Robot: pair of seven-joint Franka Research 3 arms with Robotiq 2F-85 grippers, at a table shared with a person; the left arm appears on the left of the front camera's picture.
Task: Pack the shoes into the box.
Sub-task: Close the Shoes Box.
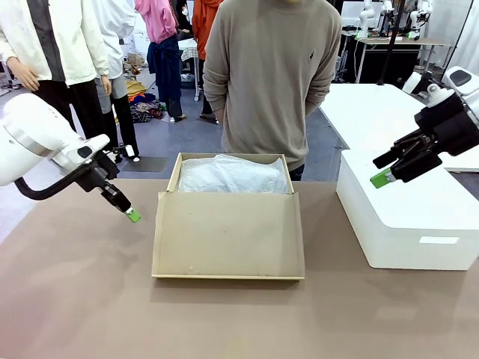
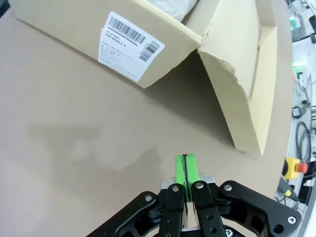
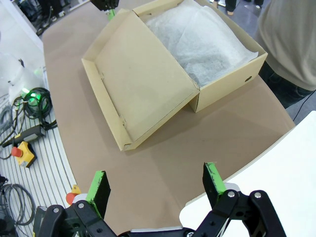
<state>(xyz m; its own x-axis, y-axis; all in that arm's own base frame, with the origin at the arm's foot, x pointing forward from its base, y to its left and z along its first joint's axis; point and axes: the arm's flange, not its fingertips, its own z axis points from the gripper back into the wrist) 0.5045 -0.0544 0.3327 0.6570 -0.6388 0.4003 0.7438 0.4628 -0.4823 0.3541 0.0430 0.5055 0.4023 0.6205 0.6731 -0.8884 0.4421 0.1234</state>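
Box position: the box sits in the middle of the worktop, toward its far edge, between the two tools.
Box axis: its long axis runs side to side across the worktop, with one short end facing each arm. A white barcode label is on the end nearest the left arm.
Lid: the flap lid hinges on the near long wall. It is thrown open toward the robot and slopes down until its free edge meets the worktop.
Contents: crumpled white tissue paper lines the box up to the rim.
Left tool: closed and empty, green pads pressed together. It hangs over bare worktop just left of the lid.
Right tool: open and empty, pads well apart. It is held above the white box on the right of the worktop.
Person: stands at the far edge, directly behind the box.
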